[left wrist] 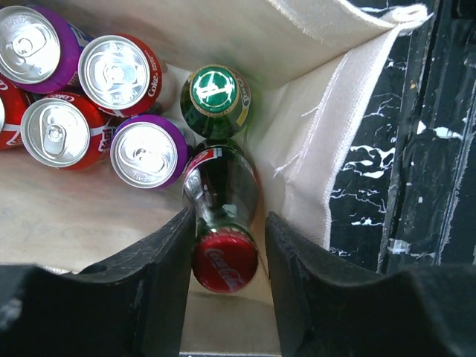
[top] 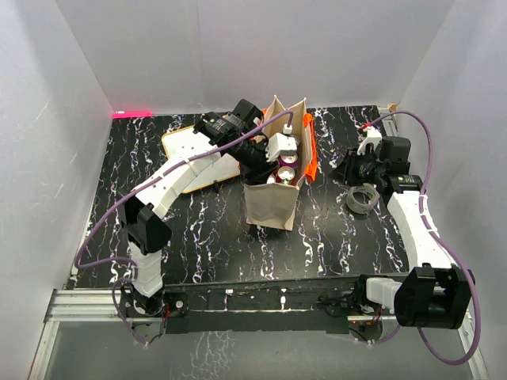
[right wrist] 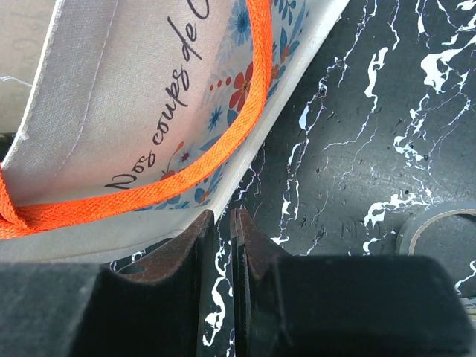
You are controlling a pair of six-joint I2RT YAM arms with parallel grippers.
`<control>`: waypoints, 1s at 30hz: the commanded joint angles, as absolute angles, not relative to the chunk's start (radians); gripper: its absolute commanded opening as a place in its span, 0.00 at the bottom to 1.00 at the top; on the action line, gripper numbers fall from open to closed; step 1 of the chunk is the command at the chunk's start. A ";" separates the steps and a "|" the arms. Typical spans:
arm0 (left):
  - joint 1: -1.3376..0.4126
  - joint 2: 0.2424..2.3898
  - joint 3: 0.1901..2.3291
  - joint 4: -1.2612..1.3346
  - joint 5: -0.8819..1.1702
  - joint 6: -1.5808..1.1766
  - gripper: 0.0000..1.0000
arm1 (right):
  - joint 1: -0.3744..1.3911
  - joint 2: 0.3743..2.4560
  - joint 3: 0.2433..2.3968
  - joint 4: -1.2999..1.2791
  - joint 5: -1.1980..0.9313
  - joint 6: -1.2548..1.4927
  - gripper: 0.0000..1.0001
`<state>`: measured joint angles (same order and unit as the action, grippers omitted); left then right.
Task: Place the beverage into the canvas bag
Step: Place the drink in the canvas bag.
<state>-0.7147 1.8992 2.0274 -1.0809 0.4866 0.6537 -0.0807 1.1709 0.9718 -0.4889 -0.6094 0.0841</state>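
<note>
While your left tool [left wrist: 229, 219] reaches down into the canvas bag [top: 268, 204], its pads [left wrist: 156, 290] flank the red cap of the Coca-Cola bottle [left wrist: 222, 186], which leans cap-up along the bag's side wall, next to a green-capped bottle [left wrist: 216, 93] and the cans [left wrist: 147, 152]. A thin gap shows at the right pad, so I cannot tell whether the tool pinches the bottle or only brackets it. The beverage is already inside the bag, which stands upright mid-bench [top: 198, 229]. Your right tool [right wrist: 223, 217] is pressed almost together on nothing, parked just beside the bag's printed side under the orange handle [right wrist: 223, 149], probably to keep clear of the mouth. Releasing and lifting straight out looks like the step left, so the pads don't drag the bottle
</note>
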 commanded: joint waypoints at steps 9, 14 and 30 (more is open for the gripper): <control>-0.722 1.900 2.222 -1.241 0.517 0.579 0.79 | -0.086 1.189 1.041 -0.428 -0.621 0.090 0.19; -0.722 1.801 2.141 -1.098 0.434 0.520 0.84 | -0.087 1.205 1.065 -0.439 -0.614 0.079 0.19; -0.423 1.680 2.119 -0.858 -0.032 0.229 0.97 | -0.087 1.395 1.375 -0.604 -0.371 -0.017 0.53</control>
